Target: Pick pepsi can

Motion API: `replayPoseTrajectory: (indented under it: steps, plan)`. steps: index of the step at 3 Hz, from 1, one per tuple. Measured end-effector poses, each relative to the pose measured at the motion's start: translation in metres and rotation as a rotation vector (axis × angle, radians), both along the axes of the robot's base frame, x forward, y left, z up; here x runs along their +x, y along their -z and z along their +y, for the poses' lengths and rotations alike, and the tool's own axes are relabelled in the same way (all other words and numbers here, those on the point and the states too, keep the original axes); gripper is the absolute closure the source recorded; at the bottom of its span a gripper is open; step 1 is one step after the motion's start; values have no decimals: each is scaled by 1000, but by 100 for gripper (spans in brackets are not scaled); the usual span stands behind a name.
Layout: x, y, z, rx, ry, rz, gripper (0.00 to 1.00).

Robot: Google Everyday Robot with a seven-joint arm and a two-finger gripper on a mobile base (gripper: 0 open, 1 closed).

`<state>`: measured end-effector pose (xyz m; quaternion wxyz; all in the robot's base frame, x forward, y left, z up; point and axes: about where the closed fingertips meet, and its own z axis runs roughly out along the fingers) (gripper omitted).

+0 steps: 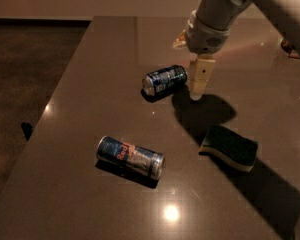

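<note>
Beside the hand (198, 82), the stout dark-blue pepsi can (165, 80) lies sideways.

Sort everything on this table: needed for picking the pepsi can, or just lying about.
For the job: short, stout dark-blue pepsi can lying on its side; gripper close beside it.
Lying about: slim blue-silver can with red lettering; dark green rectangular sponge.

I have the pepsi can (164, 80) lying on its side on the table (90, 84), with my gripper (199, 80) just to its right. The longer can (130, 157) lies on its side nearer the front and further left. The sponge (229, 147) sits to the right of that can, in front of the gripper.
</note>
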<state>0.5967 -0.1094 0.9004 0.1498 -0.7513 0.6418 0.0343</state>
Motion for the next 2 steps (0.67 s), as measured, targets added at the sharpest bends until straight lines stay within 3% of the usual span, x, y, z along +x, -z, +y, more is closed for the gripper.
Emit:
replayPoseTrajectory:
  steps: [2]
  plan:
    - [13,22,25,-44,-103,24,0]
